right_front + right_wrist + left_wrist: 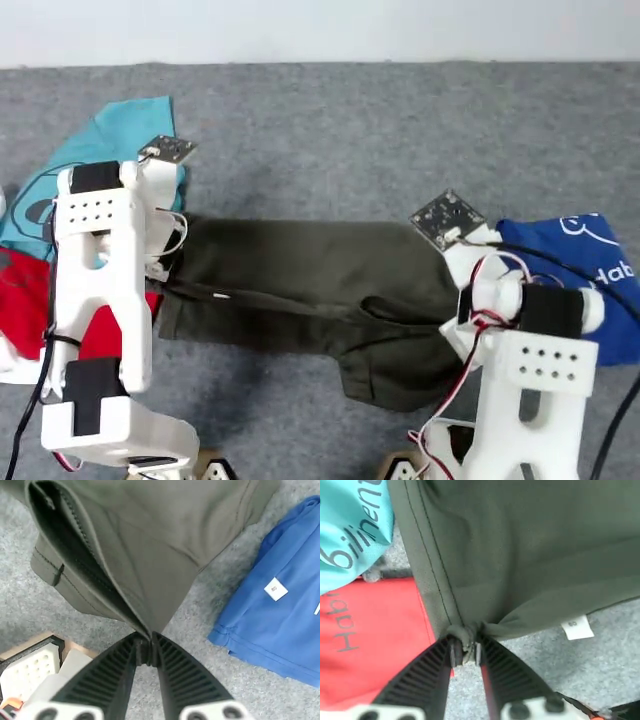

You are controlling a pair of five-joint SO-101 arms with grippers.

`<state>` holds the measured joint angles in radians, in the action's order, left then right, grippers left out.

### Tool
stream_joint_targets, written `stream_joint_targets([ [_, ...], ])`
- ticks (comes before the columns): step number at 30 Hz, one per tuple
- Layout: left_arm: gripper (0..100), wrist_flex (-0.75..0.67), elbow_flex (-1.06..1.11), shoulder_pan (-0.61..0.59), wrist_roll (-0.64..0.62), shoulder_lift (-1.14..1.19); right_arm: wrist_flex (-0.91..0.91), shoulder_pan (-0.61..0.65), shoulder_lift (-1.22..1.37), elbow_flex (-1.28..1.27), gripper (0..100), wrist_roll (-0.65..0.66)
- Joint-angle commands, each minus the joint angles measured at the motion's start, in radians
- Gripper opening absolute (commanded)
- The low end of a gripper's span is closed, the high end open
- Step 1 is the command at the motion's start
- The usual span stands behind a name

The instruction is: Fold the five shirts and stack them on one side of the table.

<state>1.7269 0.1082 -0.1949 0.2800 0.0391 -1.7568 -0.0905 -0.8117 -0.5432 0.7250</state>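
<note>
Nearest the lens stand the two white arms, the left arm [100,290] by the left edge and the right arm [530,380] by the right edge of the grey surface [330,140].

Olive shirt [300,280]: the garment in work. It lies stretched across the middle of the surface, between the arms, partly doubled along its length.

Blue shirt [545,250]: flat at the right edge, just beside the olive shirt's right end.

Teal shirt [120,130]: at the far left corner.

Red shirt [22,300]: at the left edge, next to the teal one and touching the olive shirt's left end.

Left claw [466,652]: closed on a bunched corner of the olive shirt's hem.

Right claw [148,652]: closed on a doubled fold at the opposite end.

White label [577,627]: sewn to the olive shirt, on the raised edge near the left claw.

Step in hand, as judged: a lengthwise fold of the olive shirt, carried by both claws. To do it well, both claws should travel together at equal height, keeping the cloth taut so that no slack wrinkles underneath. The carried edge should be laid squarely on the opposite edge. Release should wait until the cloth rests flat. The left end must pass clear of the red shirt, lest it be dragged along.
</note>
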Motion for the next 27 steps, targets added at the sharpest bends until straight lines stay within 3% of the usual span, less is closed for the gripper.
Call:
stream_joint_targets([
  [1, 2, 0.028, -0.001, -0.009, 0.005, -0.046, -0.044, -0.004, -0.031, -0.038, 2.3, 0.005],
  [6, 11, 0.028, -0.001, -0.008, 0.012, -0.046, -0.042, -0.005, -0.039, -0.054, 19.0, -0.069],
  [13, 11, 0.028, -0.001, -0.011, 0.012, -0.046, -0.044, -0.005, -0.050, -0.052, 18.0, -0.069],
  [20, 11, 0.002, -0.058, -0.109, 0.002, -0.037, -0.012, -0.007, -0.048, -0.051, 17.7, -0.084],
  [27, 11, -0.083, -0.084, 0.091, -0.129, -0.034, 0.260, -0.010, 0.031, -0.031, 17.7, -0.222],
])
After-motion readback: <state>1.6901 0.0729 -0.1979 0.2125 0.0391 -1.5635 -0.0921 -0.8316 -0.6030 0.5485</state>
